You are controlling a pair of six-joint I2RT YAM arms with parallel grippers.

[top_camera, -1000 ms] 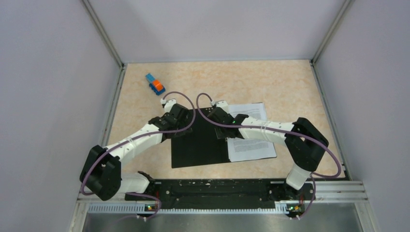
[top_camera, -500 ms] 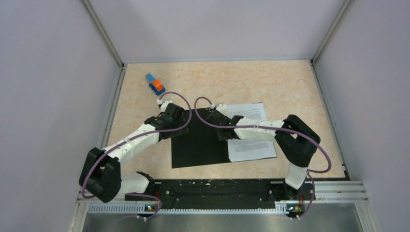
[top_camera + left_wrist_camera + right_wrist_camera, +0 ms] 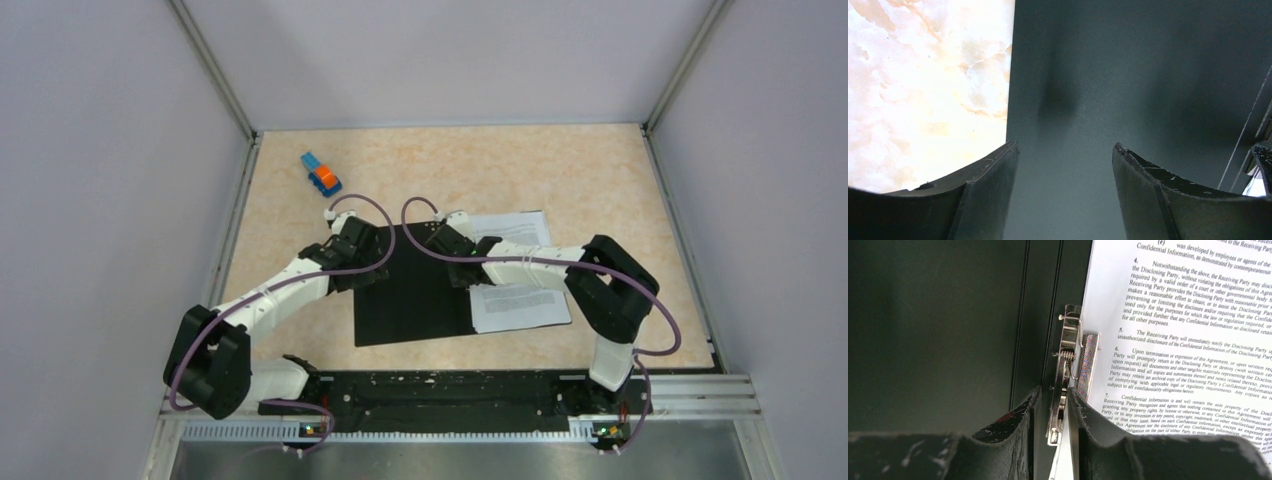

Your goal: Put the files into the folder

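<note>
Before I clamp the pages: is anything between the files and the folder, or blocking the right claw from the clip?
Nothing visible does. The files lie on the open folder's right half, the right claw is part open around the metal clip at the spine, and the toy block sits far off.

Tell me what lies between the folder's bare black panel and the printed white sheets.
The silver metal spine clip, with the right gripper part open around it; the right wrist view shows this.
</note>
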